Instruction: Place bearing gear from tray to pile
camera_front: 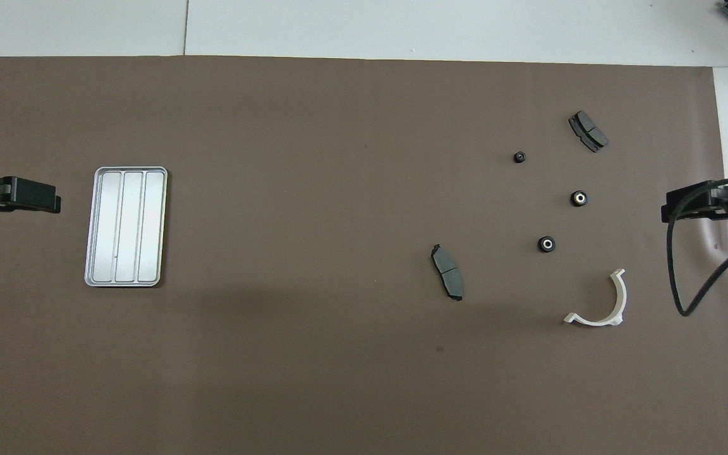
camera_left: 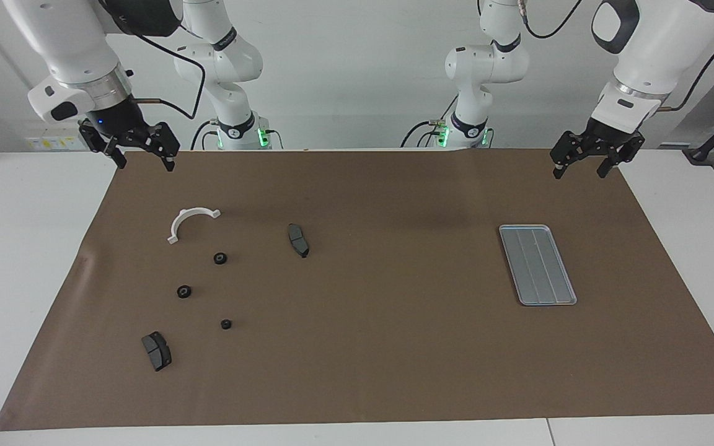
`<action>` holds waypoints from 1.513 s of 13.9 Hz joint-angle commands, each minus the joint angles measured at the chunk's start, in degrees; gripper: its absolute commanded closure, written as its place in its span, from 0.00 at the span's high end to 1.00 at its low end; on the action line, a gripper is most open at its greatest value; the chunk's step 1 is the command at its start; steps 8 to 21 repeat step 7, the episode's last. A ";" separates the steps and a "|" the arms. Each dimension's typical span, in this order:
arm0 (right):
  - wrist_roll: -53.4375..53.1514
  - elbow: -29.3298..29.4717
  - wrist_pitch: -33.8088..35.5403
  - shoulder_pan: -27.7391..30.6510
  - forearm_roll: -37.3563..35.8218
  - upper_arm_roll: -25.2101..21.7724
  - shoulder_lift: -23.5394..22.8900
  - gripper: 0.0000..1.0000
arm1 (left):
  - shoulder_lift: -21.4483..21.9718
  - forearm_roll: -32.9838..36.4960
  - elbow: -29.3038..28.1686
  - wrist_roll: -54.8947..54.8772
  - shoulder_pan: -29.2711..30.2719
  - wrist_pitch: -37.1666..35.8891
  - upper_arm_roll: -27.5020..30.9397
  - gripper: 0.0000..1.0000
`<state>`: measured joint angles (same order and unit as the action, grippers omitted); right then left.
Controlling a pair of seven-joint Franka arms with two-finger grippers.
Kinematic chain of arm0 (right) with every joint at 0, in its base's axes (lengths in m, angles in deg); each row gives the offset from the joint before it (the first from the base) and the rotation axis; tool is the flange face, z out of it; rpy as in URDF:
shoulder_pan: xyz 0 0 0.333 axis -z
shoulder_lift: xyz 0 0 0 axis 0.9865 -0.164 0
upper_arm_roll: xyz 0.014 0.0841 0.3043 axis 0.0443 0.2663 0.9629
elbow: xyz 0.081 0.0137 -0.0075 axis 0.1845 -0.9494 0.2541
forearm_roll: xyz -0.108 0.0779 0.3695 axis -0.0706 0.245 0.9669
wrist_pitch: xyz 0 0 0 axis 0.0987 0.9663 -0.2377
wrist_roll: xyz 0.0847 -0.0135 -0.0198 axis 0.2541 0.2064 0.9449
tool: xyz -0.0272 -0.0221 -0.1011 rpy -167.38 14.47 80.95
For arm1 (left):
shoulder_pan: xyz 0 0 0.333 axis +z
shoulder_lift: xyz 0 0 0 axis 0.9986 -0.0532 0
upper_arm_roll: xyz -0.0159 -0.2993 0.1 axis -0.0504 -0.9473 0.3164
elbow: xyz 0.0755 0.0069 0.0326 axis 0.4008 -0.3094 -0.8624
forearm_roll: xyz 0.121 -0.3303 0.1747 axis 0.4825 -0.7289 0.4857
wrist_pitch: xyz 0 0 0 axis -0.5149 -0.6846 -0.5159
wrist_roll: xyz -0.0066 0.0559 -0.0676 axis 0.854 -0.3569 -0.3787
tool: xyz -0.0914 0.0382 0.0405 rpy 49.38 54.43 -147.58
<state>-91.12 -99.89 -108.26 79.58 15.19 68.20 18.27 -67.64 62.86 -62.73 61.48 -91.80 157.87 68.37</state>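
A brown paper mat (camera_left: 369,297) covers most of the white table (camera_left: 22,248). Toward the left arm's end lies the flat rectangular silver-grey metal tray (camera_left: 538,264) with rounded corners, a raised rim and lengthwise ridges; nothing rests in it.

All 3 small black round bearing gears lie on the mat toward the right arm's end, among the pile's parts. The gear nearest the robots (camera_left: 220,258) sits just beside the white half-ring bracket with end tabs (camera_left: 190,223). The middle gear (camera_left: 184,291) lies farther from the robots, and the smallest-looking gear (camera_left: 226,324) is the farthest of the 3. In the overhead view these are the gears at (camera_front: 546,244), (camera_front: 579,198) and (camera_front: 519,157), the first 2 showing pale centres.

1 dark grey curved brake-pad-like piece (camera_left: 298,240) lies toward the middle of the table from the nearest gear. The other dark grey curved piece (camera_left: 157,350) is the part farthest from the robots, near the smallest gear.

The left gripper (camera_left: 582,171) hangs in the air over the mat's left end, above and apart from the tray, its fingers spread and holding nothing. The right gripper (camera_left: 144,162) hangs over the mat's right end, about midway along it, fingers likewise spread and empty.
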 commanded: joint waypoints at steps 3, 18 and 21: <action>-0.25 -1.47 0.98 0.63 -0.52 0.76 1.43 1.00 | 0.91 -0.60 -0.33 0.28 -0.17 -0.85 0.08 1.00; -0.16 -1.47 1.06 0.63 -0.52 0.84 1.43 1.00 | 1.00 -0.60 -0.33 0.28 -0.25 -0.94 0.08 1.00; -0.16 -1.47 1.06 0.63 -0.52 0.84 1.43 1.00 | 1.00 -0.60 -0.33 0.28 -0.25 -0.94 0.08 1.00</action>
